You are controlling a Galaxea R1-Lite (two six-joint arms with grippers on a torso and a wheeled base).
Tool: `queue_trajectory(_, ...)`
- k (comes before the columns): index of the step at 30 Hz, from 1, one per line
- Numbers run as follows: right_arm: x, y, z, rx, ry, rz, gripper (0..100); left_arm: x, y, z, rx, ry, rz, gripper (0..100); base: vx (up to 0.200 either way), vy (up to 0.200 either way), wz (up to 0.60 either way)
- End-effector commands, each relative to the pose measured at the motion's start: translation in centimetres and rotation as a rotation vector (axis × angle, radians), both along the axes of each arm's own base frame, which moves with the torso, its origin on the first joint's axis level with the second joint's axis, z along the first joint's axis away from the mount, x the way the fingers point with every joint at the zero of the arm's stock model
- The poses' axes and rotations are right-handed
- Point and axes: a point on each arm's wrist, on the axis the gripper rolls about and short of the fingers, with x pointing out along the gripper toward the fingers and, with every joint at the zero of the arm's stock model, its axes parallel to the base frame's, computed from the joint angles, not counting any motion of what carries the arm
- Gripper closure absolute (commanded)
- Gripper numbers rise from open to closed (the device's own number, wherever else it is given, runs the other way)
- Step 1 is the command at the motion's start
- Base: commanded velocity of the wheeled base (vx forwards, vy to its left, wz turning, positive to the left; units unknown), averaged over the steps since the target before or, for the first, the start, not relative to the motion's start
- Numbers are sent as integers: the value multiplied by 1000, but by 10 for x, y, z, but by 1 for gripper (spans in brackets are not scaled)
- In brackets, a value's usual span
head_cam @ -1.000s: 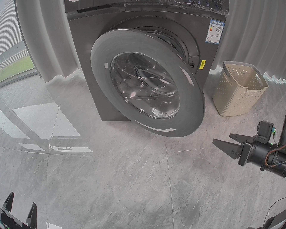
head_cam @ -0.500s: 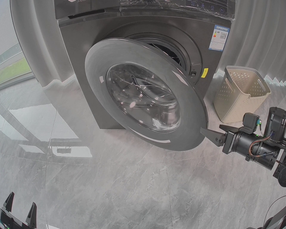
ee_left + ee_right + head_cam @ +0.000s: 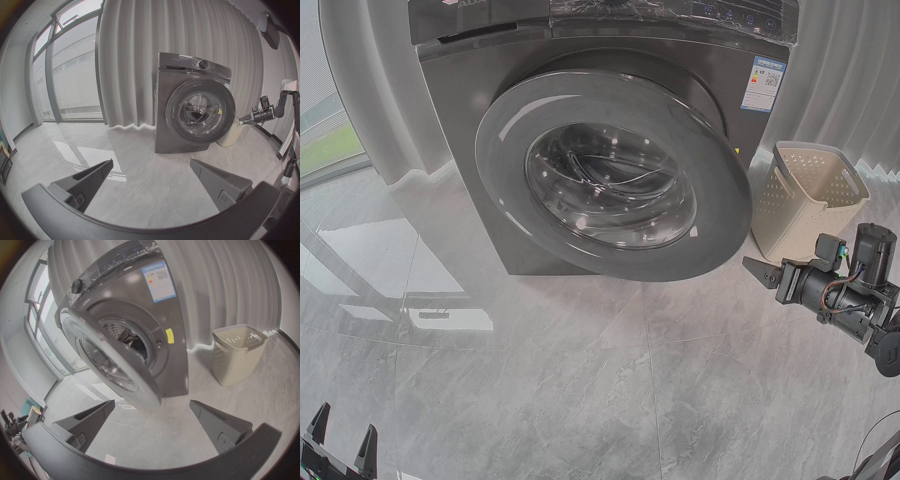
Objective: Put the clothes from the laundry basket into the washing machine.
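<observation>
— Head view?
— Grey tiled floor (image 3: 550,375), curtains (image 3: 844,75) behind the washing machine (image 3: 456,94). Its door (image 3: 612,181) is ajar, the laundry basket (image 3: 800,206) just beside it, the right hand (image 3: 759,270) near the door's rim.
— Left wrist?
— Left hand (image 3: 150,162) spread, well apart from the washing machine; windows (image 3: 75,72) off to its side.
— Right wrist?
— Right hand spread; bare drum (image 3: 116,329) inside the washing machine.

A home laundry corner: washing machine (image 3: 600,156), laundry basket (image 3: 809,200), curtains (image 3: 131,62), tiled floor (image 3: 550,375).
</observation>
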Motion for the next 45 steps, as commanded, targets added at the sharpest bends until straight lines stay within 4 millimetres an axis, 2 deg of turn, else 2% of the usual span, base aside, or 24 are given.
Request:
queue_trajectory(1,-12,5,-13,-18,46,33,0,0,0,-5,1,4,0,0,0,0,0)
queue_trajectory(5,-27,24,-20,-29,74,137,0,0,0,-5,1,4,-1,0,0,0,0)
queue_trajectory(8,-30,33,-17,-22,62,173,0,0,0,-5,2,4,0,0,200,0,0)
queue_trajectory(10,-26,39,-6,7,0,187,0,0,0,-5,1,4,-1,0,200,0,0)
queue_trajectory(17,-19,43,18,72,-143,185,0,0,0,-5,1,4,-1,0,114,0,0)
queue_trajectory(23,-22,49,18,76,-145,221,0,0,0,-5,-2,4,0,0,0,0,0)
queue_trajectory(29,-24,51,19,76,-146,234,0,0,0,-5,1,4,0,0,0,-200,0)
queue_trajectory(38,-27,55,19,78,-147,274,0,0,0,-5,4,5,-1,0,0,0,0)
queue_trajectory(40,-33,61,17,82,-137,332,0,0,0,-5,6,5,-1,0,0,0,0)
queue_trajectory(45,-36,65,18,89,-140,358,0,0,0,-5,6,5,-3,0,200,0,0)
